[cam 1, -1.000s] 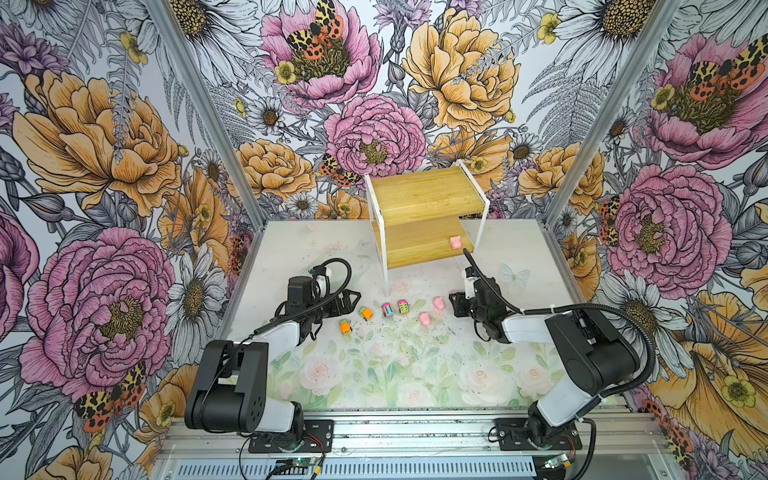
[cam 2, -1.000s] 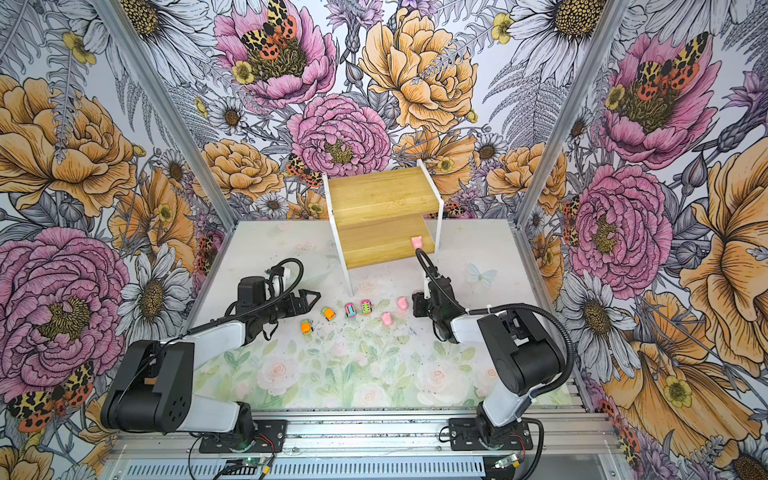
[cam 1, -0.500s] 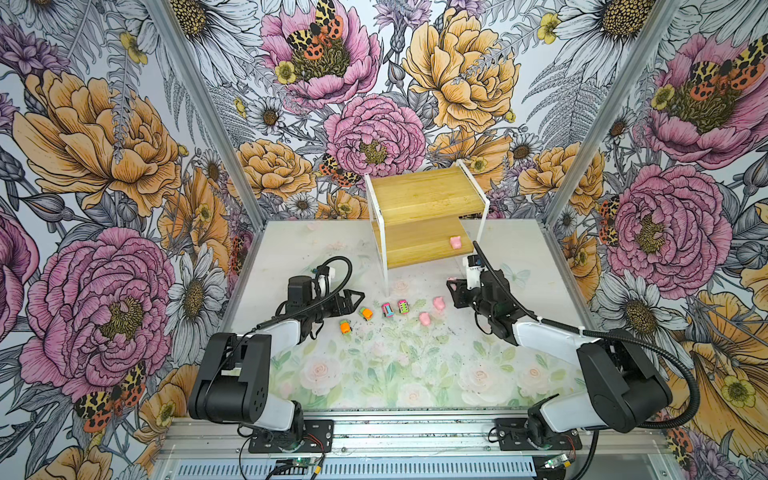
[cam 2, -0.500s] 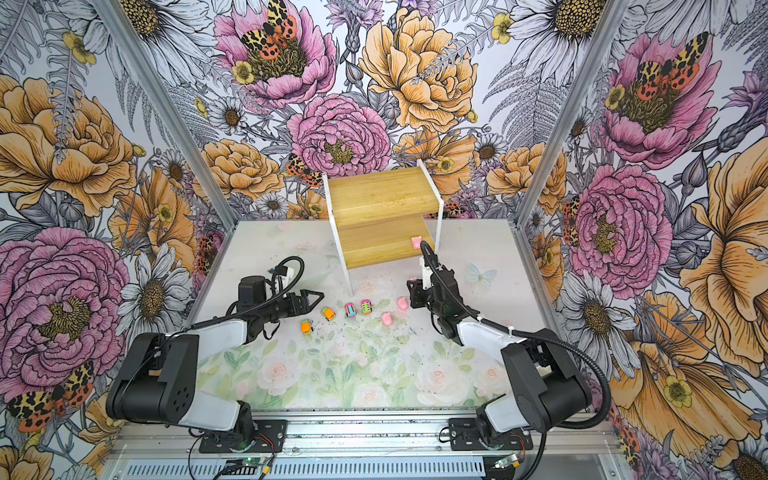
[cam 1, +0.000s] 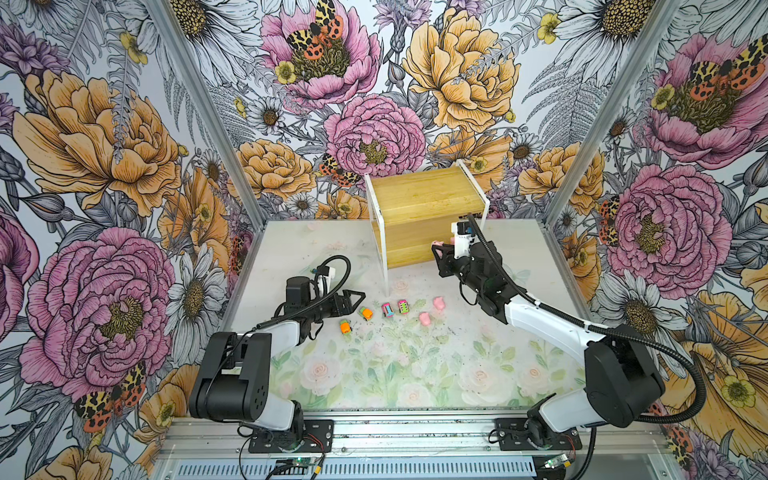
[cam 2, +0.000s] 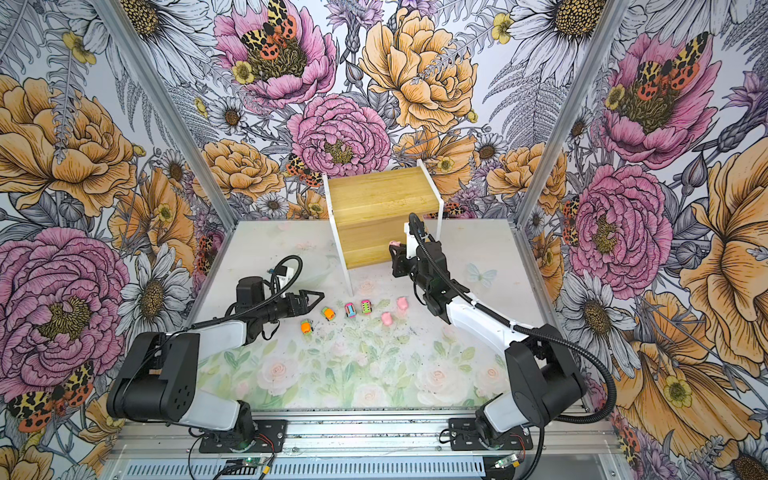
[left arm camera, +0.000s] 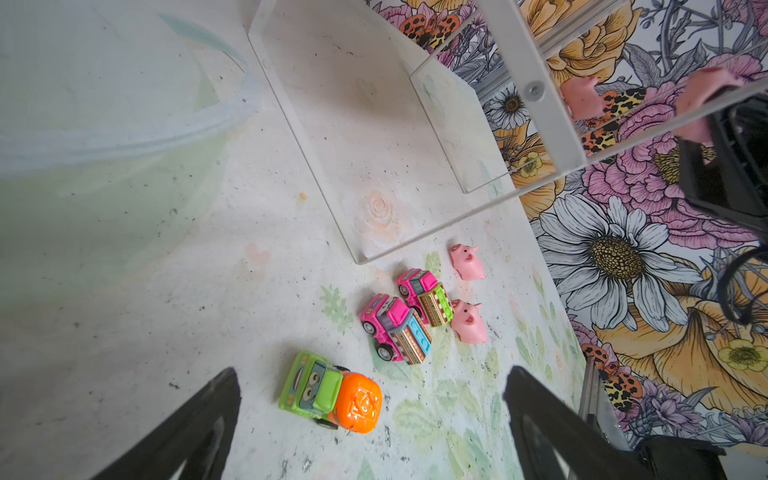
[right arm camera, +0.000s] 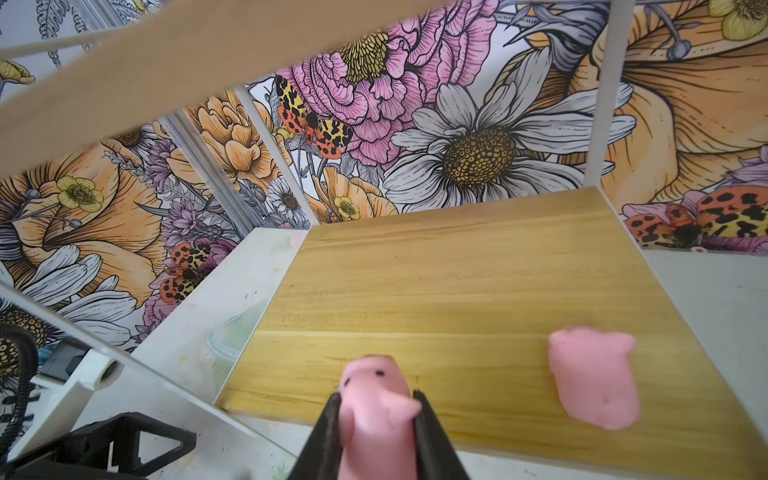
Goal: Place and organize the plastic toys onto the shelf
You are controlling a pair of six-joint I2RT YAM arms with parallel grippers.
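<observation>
The shelf stands at the back of the table. My right gripper is shut on a pale pink pig, held just above the front edge of the lower board. A second pig lies on that board beside it. On the table in a row lie two orange-and-green cars, two pink cars and two pigs. My left gripper stands open and empty, low over the table, with an orange-and-green car between its fingers.
A faint printed pattern is on the table left of the shelf, behind my left gripper. The shelf's white front leg comes down just behind the row of toys. Floral walls close the table in on three sides.
My right gripper has risen from the table and moved back to the shelf's lower board with the pig in it. The left gripper and the toys on the table have stayed put.
</observation>
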